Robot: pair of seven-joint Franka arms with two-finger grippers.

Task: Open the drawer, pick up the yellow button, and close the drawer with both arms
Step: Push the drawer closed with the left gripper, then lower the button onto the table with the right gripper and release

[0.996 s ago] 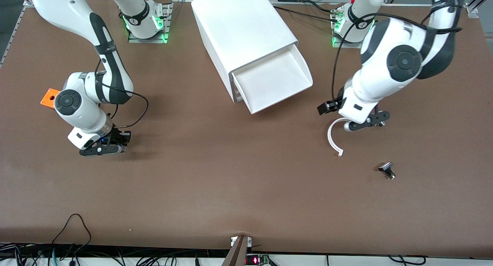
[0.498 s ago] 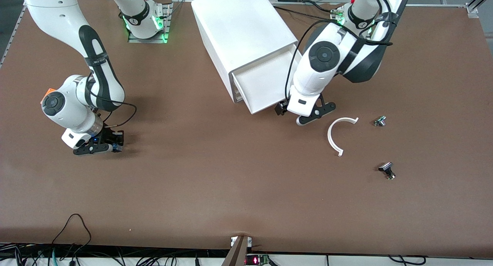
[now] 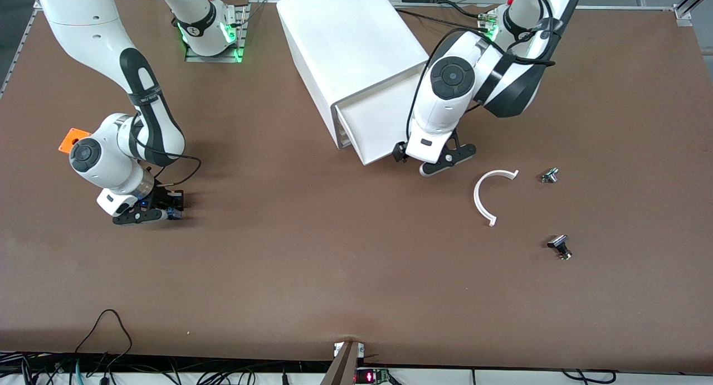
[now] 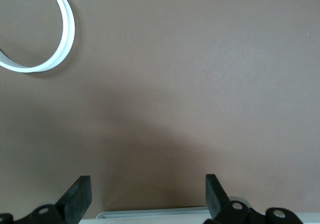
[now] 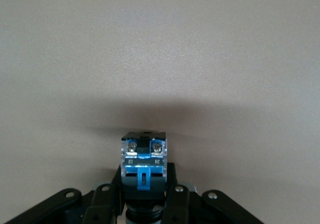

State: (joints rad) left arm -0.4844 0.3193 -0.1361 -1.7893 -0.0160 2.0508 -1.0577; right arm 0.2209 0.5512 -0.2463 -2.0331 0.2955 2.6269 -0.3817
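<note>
The drawer (image 3: 374,123), the highest of the white cabinet (image 3: 348,39), stands pulled out, and its tray shows nothing inside where visible. My left gripper (image 3: 440,163) is open at the drawer's flared front, at the corner toward the left arm's end. In the left wrist view the open fingers (image 4: 80,199) straddle the drawer's front rim (image 4: 165,213). My right gripper (image 3: 146,214) is shut on the button (image 3: 174,212), low over the table toward the right arm's end. The right wrist view shows the button's blue-and-black body (image 5: 144,159) clamped between the fingers. Its cap is hidden.
A white C-shaped ring (image 3: 480,198) lies on the table beside the left gripper and also shows in the left wrist view (image 4: 62,43). A small metal part (image 3: 550,175) and a black-capped metal part (image 3: 558,245) lie nearby. An orange square box (image 3: 71,140) sits beside the right arm.
The left arm swung from over the white ring to the drawer's front corner, uncovering the small metal part. The right gripper shifted slightly with the button. The drawer has not moved.
</note>
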